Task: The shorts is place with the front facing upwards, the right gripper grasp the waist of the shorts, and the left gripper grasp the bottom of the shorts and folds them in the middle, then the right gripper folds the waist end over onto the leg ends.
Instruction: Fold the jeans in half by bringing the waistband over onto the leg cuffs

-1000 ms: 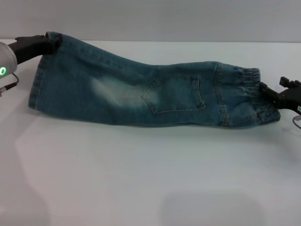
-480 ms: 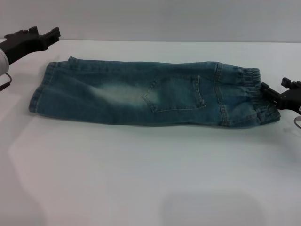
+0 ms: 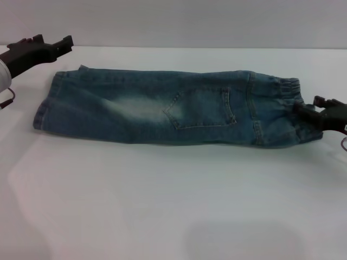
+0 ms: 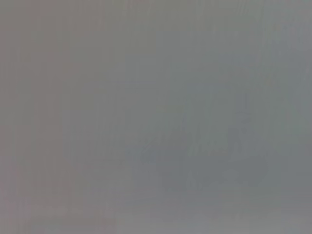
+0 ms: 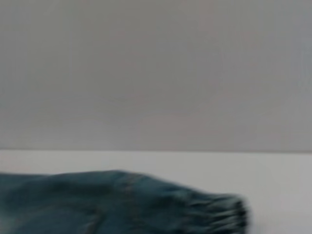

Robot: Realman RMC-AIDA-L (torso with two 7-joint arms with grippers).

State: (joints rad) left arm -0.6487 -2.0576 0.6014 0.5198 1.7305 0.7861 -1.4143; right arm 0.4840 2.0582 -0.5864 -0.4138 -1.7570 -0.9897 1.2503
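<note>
Shorts (image 3: 162,111): one pair, blue-green washed denim, folded lengthwise into a single long strip, lying flat across the white counter (image 3: 162,206). One pocket outline with orange stitching faces up near the middle, one pale faded patch beside it toward the robot's left.

Waist of the shorts (image 3: 282,111): ruched elastic band, at the robot's right end of the strip. Right wrist view shows the same gathered band (image 5: 219,209) on the counter in front of a plain grey wall.

Bottom of the shorts (image 3: 46,105): straight stitched leg hems, stacked at the robot's left end, flat on the counter. Only one hem edge is clearly visible; the layer beneath it cannot be told apart.

Pincers: two.

Right pincer (image 3: 313,107): black, low at the right edge of the head view, tips at the waistband edge and touching or just beside it. Two fingers show with a wide gap between them, but a grip on the fabric cannot be told.

Left pincer (image 3: 66,43): black, at the far left, raised above and behind the leg hems, clear of the denim, holding nothing. Two prongs show at the tip with a wide gap, almost fully open.

Left wrist view: uniform grey, nothing identifiable.
</note>
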